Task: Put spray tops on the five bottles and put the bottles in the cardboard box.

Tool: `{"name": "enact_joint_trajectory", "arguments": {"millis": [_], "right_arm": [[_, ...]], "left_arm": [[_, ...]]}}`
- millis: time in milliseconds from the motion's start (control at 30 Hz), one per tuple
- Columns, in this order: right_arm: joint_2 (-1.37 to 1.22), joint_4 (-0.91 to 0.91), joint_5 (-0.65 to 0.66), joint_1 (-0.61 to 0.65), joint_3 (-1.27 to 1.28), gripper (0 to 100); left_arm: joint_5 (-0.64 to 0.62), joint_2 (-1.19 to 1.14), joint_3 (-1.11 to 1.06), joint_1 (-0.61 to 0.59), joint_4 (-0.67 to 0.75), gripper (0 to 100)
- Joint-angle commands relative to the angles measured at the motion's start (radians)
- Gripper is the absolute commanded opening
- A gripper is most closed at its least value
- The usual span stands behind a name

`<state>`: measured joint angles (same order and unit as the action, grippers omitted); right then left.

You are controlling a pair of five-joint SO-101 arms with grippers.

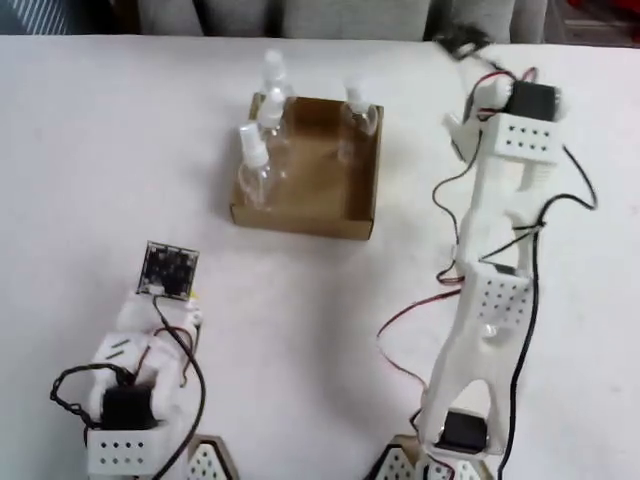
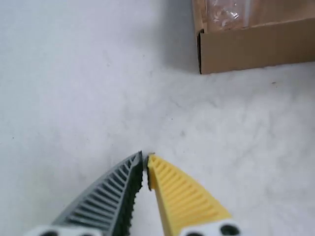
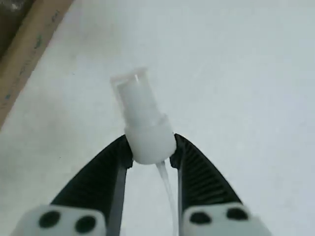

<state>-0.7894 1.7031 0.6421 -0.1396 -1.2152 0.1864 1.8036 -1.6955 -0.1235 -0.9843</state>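
White table (image 1: 300,330) was matte, with grey panels (image 1: 350,15) behind its far edge. Left gripper (image 2: 146,160): fingers together, low over the table near the cardboard box (image 1: 300,218). Box held clear bottles (image 1: 255,170) with tops on. Right gripper (image 3: 150,147) was clamped on a white spray top (image 3: 142,118) beside the box.

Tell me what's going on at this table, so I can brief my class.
Two robot arms are working on spray bottles. The right gripper is shut on a spray top, held over the table beside the cardboard box. The left gripper is shut and empty, low over the table near a box corner. Some clear bottles with tops on stand in the box.
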Motion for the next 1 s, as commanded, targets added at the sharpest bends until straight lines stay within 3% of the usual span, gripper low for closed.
{"name": "enact_joint_trajectory", "arguments": {"millis": [0,333,600,967], "right_arm": [[0.200,0.036,-0.084,-0.012,0.170,1.6],[0.650,0.030,-0.430,0.090,0.786,1.6],[0.872,0.030,-0.790,0.280,1.042,1.8],[1.043,-0.050,-0.835,0.564,1.290,1.6]], "left_arm": [[0.009,0.005,0.002,-0.012,-0.011,3],[0.009,0.005,0.002,-0.012,-0.012,3],[0.009,0.005,0.002,-0.012,-0.014,3],[0.009,0.005,0.002,-0.012,-0.014,2]]}}
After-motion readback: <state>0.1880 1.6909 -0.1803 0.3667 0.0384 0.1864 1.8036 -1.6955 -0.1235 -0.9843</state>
